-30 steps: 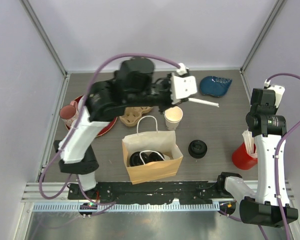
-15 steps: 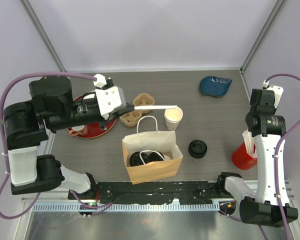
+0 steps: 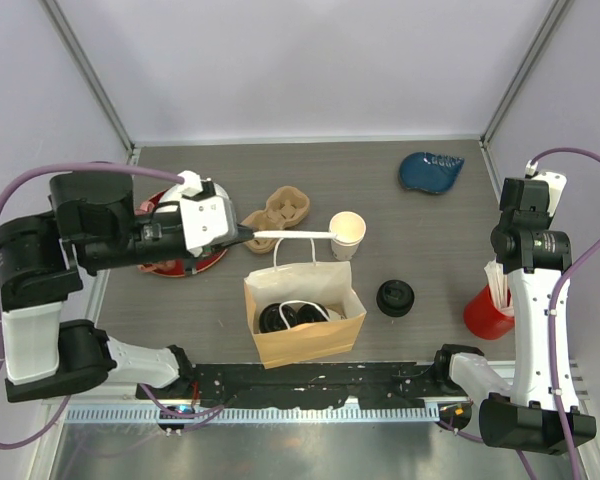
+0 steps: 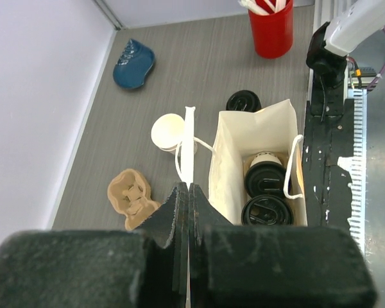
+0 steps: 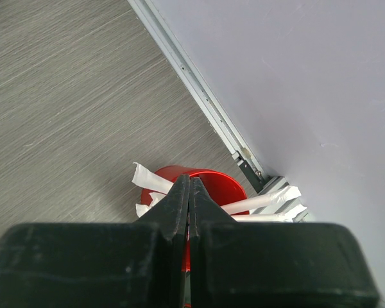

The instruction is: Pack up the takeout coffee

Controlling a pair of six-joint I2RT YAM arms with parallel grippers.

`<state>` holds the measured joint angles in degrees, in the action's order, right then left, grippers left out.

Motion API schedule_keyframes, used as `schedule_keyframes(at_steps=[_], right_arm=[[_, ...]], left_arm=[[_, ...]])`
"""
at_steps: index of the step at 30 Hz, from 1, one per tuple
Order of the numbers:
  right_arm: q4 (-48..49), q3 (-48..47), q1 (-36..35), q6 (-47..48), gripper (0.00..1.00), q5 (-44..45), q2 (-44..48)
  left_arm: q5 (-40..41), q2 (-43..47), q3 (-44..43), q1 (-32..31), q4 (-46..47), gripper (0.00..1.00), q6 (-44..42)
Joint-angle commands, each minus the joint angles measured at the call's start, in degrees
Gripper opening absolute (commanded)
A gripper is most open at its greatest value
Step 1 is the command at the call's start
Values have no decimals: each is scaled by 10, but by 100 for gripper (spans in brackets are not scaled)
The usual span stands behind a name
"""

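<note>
Left pincer (image 3: 242, 236) grips a white wrapped straw (image 3: 295, 236) level above the brown bag (image 3: 310, 345) (two lidded cups (image 4: 266, 174) inside); right pincer (image 5: 188, 187) is closed, empty, over the red cup (image 5: 208, 183).

Bag (image 3: 305, 340) matt brown paper; cup lids (image 4: 267, 210) glossy black plastic; table (image 3: 430, 240) wood-grain.

A bag (image 3: 302, 345) stands at lower centre of the top view, with two lidded cups (image 3: 280, 318) side by side inside. An open cup (image 3: 347, 230) stands just above it. A loose lid (image 3: 395, 298) lies to its right, and a tub of straws (image 3: 483, 315) stands at the right edge.
</note>
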<state>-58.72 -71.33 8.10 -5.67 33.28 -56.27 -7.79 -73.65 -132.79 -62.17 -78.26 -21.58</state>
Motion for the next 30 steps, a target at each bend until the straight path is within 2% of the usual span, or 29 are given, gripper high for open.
schedule_keyframes(at_steps=[1, 2, 8, 16, 30], right_arm=[[19, 0, 3, 6, 1, 6, -1], [19, 0, 3, 6, 1, 8, -1], [19, 0, 3, 6, 1, 9, -2], [19, -1, 3, 7, 1, 9, -3], [20, 0, 3, 10, 1, 6, -3]], left_arm=[[-63, 25, -19, 14, -124, 0, -8], [-97, 28, -16, 25, -128, 0, -8], [-152, 57, 67, 64, -148, 0, -11], [-190, 60, 113, 72, -156, 0, -20], [-155, -44, 125, 72, -131, 0, -16]])
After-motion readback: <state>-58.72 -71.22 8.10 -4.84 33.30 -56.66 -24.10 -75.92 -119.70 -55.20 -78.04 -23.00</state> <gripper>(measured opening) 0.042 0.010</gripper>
